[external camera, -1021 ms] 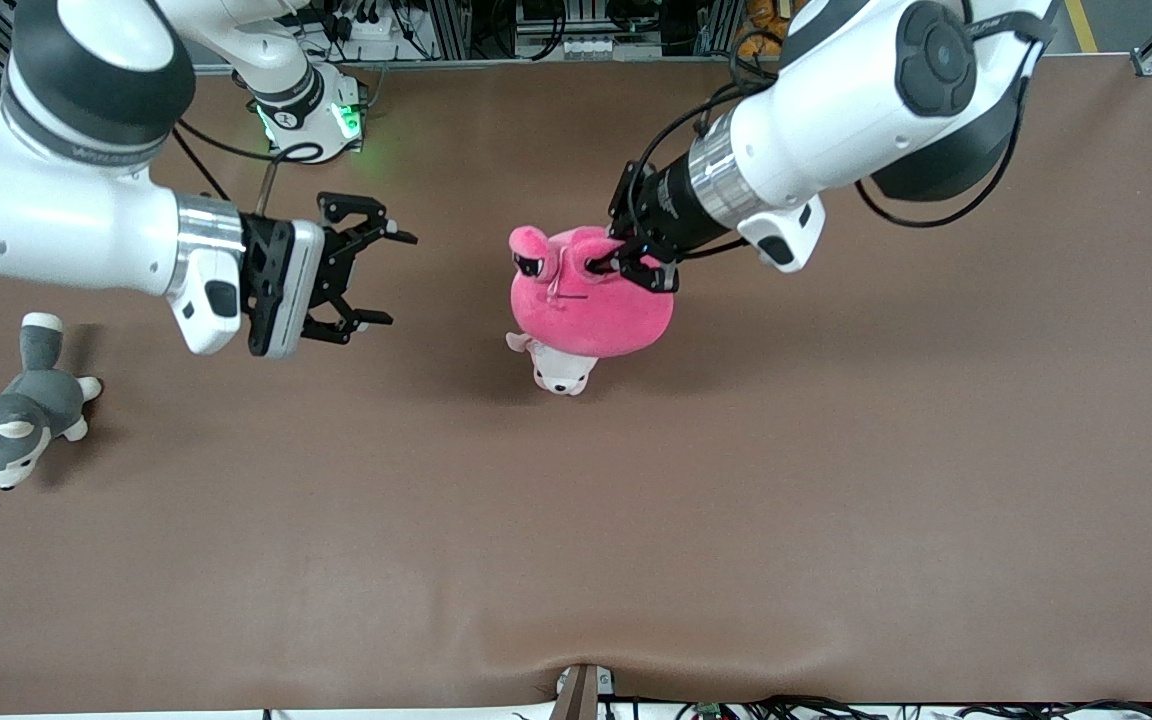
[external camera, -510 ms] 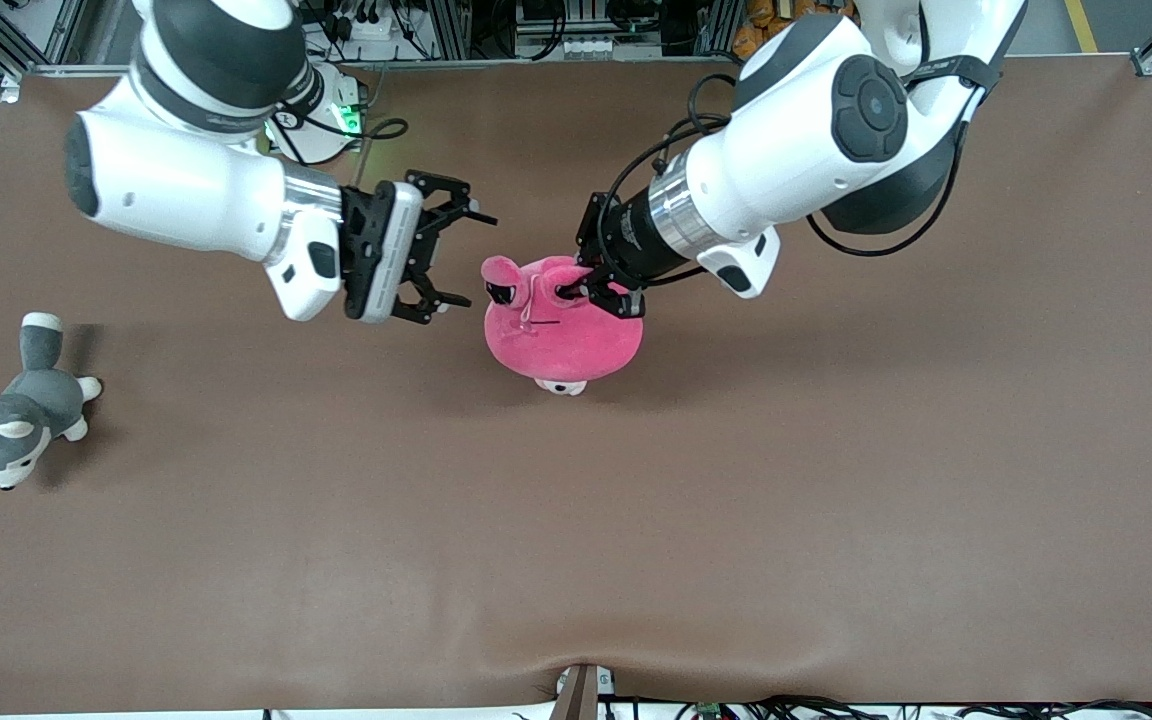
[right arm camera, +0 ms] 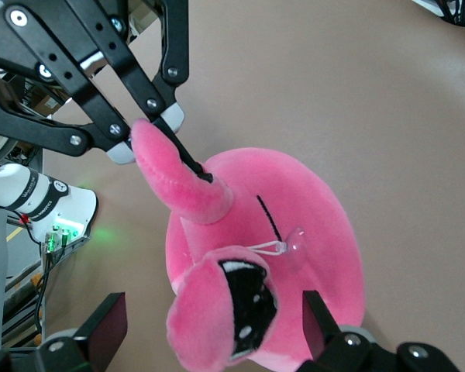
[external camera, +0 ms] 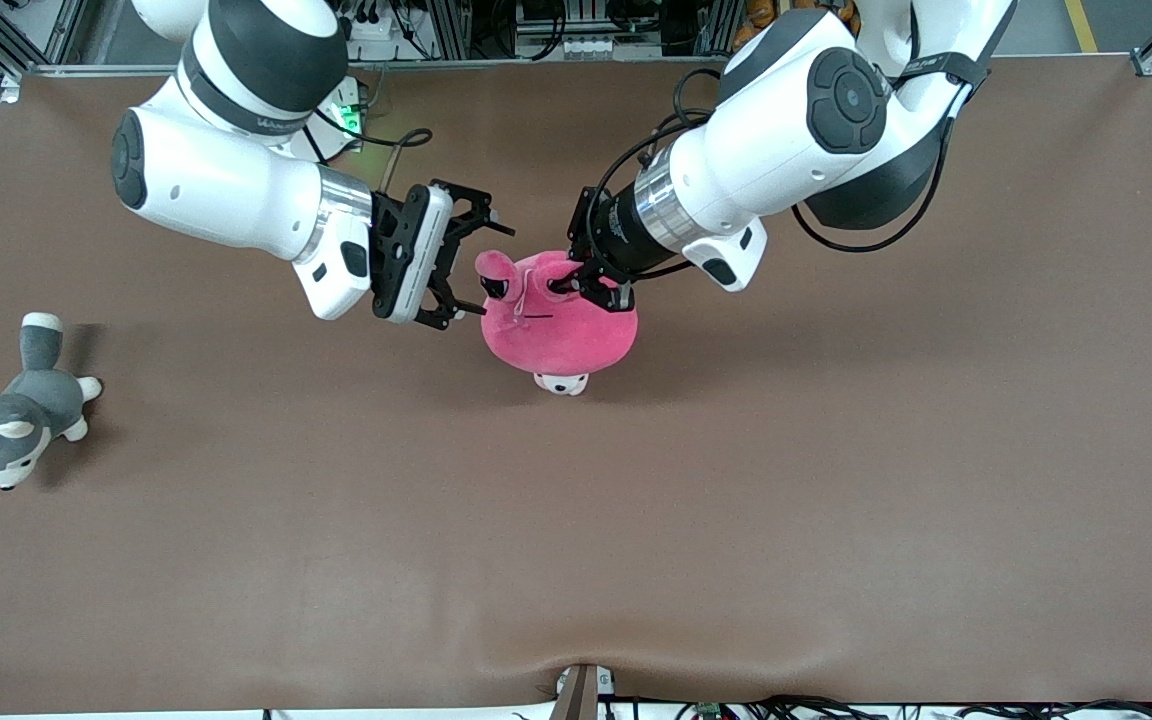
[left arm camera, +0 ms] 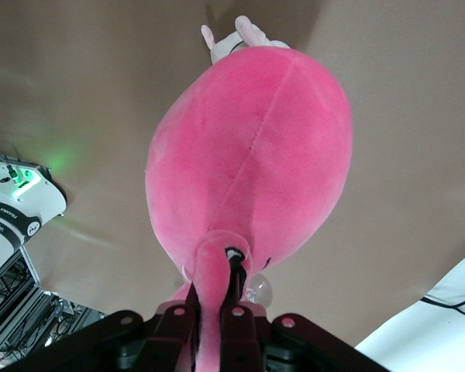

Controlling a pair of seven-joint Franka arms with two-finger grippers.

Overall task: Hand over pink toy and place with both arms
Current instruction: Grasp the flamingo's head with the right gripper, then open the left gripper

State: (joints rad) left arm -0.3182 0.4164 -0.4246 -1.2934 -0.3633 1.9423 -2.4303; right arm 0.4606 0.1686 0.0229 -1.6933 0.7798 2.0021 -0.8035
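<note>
Front view | left hand (external camera: 588, 287) pinching pink toy (external camera: 558, 335) | right hand (external camera: 471, 270) spread beside it

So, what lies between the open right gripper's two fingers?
In the right wrist view, the hot-pink rounded plush toy's floppy ear sits between the right gripper's open fingers.

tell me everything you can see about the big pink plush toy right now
The pink toy is a bright hot-pink, rounded plush blob with two floppy ears, dark eye patches and a thin stitched line. It hangs in the air over the middle of the table, above a small pale puppy plush. The left gripper is shut on one ear; the right gripper, fingers open, sits around the other ear without closing.
</note>
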